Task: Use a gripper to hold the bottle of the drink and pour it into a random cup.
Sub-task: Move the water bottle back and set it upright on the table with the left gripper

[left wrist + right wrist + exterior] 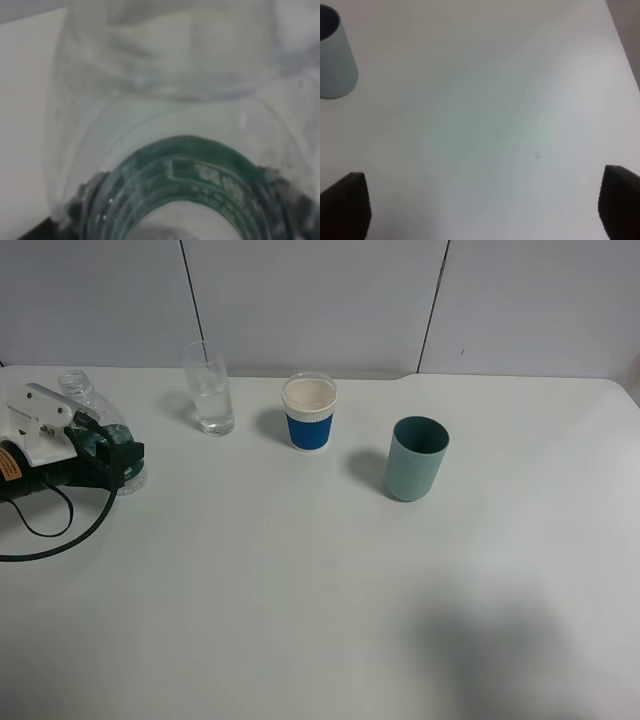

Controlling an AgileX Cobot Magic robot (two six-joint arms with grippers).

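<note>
The left gripper (118, 462) is clamped around the dark green label of the small clear drink bottle (95, 420), at the far left of the white table (320, 600). From where I stand the bottle's bare neck seems to lean back and to the left, away from the cups, but its long axis is upright, not tilted. The left wrist view is filled with the bottle's clear shoulder and green label, pressed right up to the lens. The tall clear glass (209, 388) stands to the right of the held bottle and slightly farther back, apart from it; to my eye it is the nearest vessel, with the blue-sleeved paper cup (309, 412) and teal cup (416, 458) farther right. The right gripper (480, 205) hangs spread wide over bare table, holding nothing.
</note>
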